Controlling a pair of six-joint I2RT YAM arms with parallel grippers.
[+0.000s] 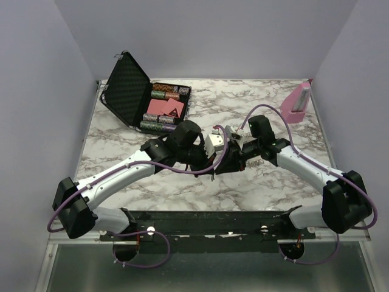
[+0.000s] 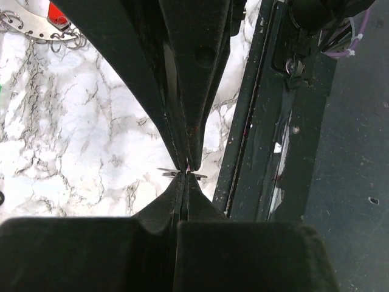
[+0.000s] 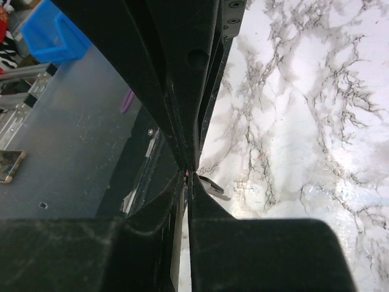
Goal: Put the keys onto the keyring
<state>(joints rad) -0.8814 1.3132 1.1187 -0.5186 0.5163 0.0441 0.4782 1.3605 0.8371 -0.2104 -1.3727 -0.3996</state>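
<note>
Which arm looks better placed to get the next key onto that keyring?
Probably the left. The left gripper is shut on a thin metal piece, and the keyring lies on the table in its wrist view; the right wrist view shows no ring.

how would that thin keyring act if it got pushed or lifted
The keyring looks like a stiff, flat metal band with small rings along its edge, so it would probably keep its shape when lifted. On the smooth marble table it may slide whole rather than bunch up if pushed. Being so thin, it seems light.
</note>
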